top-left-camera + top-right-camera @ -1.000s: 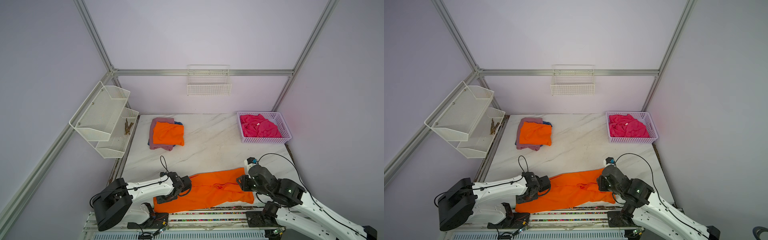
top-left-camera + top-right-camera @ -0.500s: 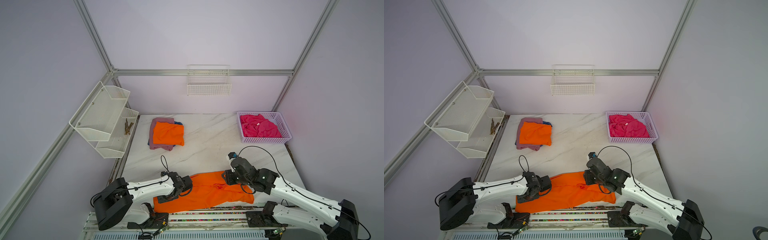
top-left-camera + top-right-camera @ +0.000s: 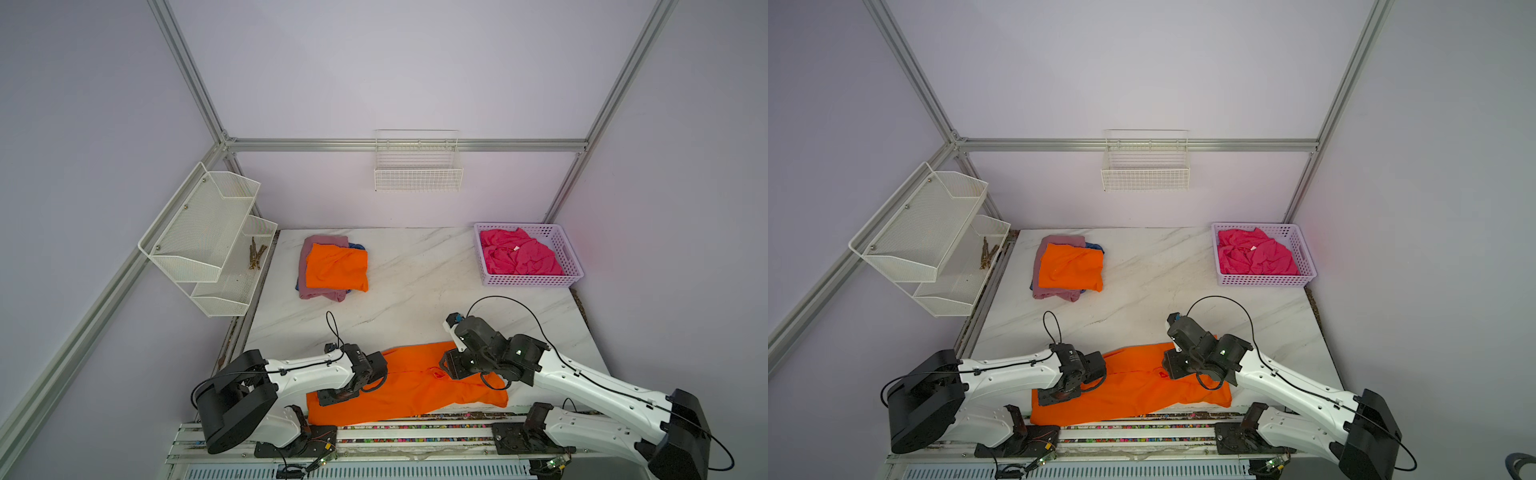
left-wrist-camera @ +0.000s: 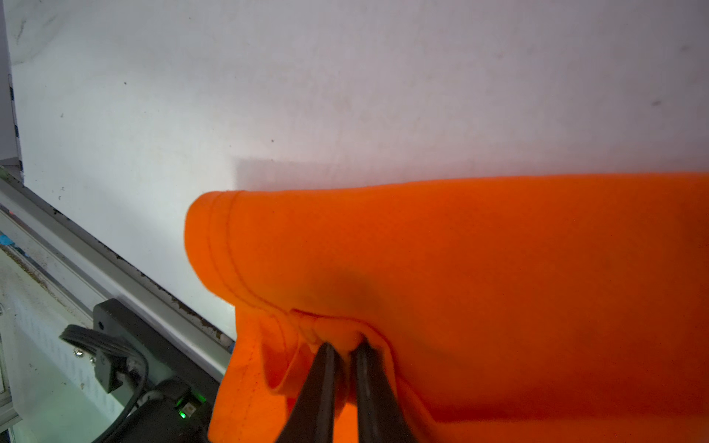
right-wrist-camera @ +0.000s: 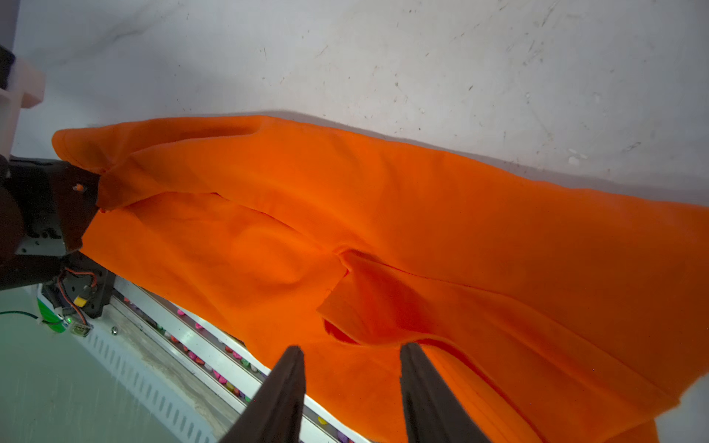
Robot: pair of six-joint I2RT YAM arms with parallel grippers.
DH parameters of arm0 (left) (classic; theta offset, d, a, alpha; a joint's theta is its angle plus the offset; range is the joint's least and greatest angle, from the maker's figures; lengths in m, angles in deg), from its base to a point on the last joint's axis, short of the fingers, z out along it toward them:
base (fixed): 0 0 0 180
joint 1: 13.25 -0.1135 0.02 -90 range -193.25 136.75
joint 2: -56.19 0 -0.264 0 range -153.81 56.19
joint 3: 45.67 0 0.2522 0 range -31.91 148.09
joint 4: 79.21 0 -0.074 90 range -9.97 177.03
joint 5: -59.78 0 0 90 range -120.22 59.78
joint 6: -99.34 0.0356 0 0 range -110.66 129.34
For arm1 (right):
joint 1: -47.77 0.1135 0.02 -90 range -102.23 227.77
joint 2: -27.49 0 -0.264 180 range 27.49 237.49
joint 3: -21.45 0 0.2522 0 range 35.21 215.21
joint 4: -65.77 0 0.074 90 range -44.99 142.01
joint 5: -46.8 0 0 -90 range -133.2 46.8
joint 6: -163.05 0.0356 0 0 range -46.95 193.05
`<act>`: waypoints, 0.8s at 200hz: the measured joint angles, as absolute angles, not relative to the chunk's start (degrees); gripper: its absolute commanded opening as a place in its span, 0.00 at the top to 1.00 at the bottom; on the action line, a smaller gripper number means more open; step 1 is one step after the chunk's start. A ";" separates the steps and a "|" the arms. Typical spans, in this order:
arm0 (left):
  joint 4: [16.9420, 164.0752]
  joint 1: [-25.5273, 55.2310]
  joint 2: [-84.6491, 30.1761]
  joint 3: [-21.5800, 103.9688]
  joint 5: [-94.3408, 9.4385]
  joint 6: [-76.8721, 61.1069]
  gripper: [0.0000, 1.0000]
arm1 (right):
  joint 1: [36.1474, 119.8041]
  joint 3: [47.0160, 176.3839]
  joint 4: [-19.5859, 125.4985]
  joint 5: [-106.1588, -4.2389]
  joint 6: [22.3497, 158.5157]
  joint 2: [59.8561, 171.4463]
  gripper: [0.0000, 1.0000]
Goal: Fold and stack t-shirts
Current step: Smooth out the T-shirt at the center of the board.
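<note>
Orange t-shirt [image 3: 407, 390], spread in a long band along the near edge of the marble table [image 3: 415, 307]. The left gripper [image 4: 343, 347] pinches a bunched hem at one end. The right gripper [image 5: 351, 351] hangs over a loose flap mid-shirt, jaws apart and holding nothing. The cloth is judged light, limp and quick to crease, so it is best taken at hems or corners. The folded stack [image 3: 332, 270] lies well apart.

A white marble table [image 3: 419, 299] holds a lilac basket [image 3: 528, 281], a folded shirt stack [image 3: 332, 270] far to its left, and an orange t-shirt [image 3: 407, 395] spread in front of the basket.
</note>
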State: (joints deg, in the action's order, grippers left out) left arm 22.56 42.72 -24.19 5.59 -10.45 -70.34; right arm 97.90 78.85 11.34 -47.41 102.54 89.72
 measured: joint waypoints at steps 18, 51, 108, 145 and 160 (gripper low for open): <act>22.56 42.72 -24.78 6.22 -10.45 -70.12 0.83 | 98.51 79.66 11.25 -48.04 102.00 91.98 0.53; 23.04 42.72 -25.72 6.55 -10.43 -70.10 0.83 | 99.41 79.98 11.23 -48.19 101.04 92.96 0.53; 23.17 42.72 -25.98 6.55 -10.43 -70.10 0.83 | 99.65 79.98 10.47 -46.99 100.40 95.52 0.63; 23.13 42.72 -26.87 6.85 -10.34 -69.97 0.83 | 99.65 79.98 10.64 -46.66 100.16 97.66 0.61; 23.13 42.72 -26.87 6.85 -10.32 -69.95 0.83 | 99.65 80.05 10.95 -46.47 100.16 98.03 0.61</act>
